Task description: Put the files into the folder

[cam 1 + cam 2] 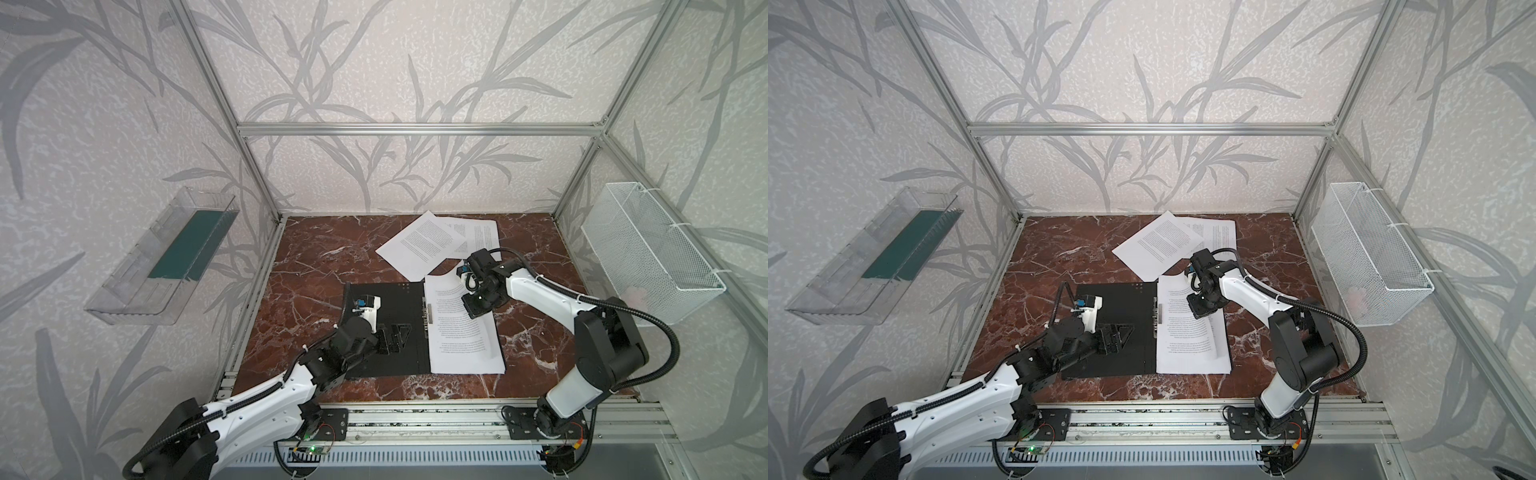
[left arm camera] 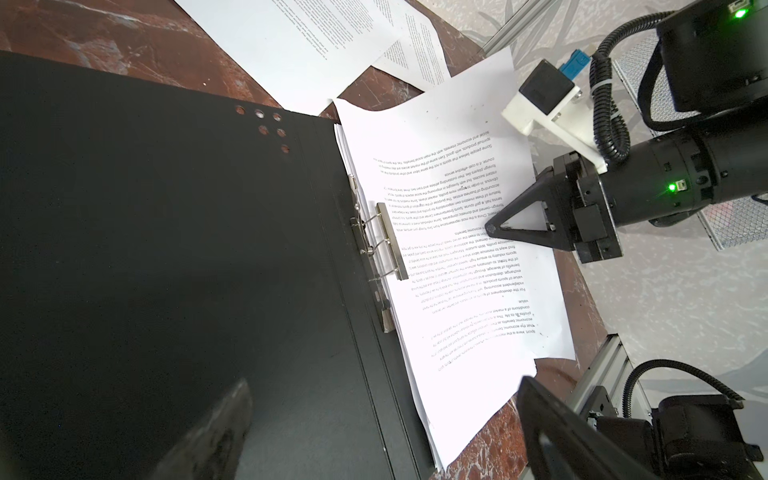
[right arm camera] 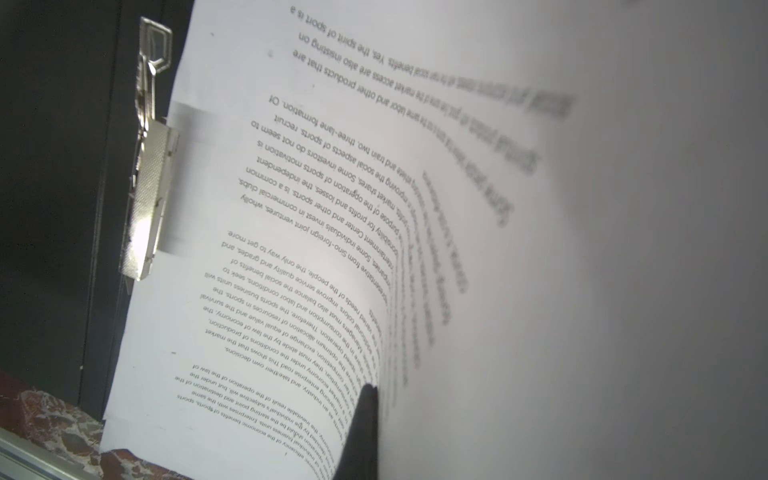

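The files (image 1: 461, 345) lie as a stack on the folder (image 1: 403, 299), which is open and flat on the tabletop (image 1: 324, 257). They sit on the side of its spine clip (image 1: 429, 318) nearer the right arm, long edges parallel to the clip and inner edge right against it. The top sheet (image 2: 457, 187) is not flat. It bows upward, and its edge far from the clip curls off the stack.

The right gripper (image 2: 492, 227) is on that sheet, pointing toward the clip from the outer side with its jaws fully closed. The right wrist view shows paper rising beside a fingertip (image 3: 365, 415), so a pinch on the sheet seems likely. The coming move probably slides it along the short axis toward the clip.

The left gripper (image 1: 392, 338) hangs over the bare black half on the other side of the clip, jaws wide and holding nothing. More loose sheets (image 1: 419, 245) lie beyond the clip's far end.
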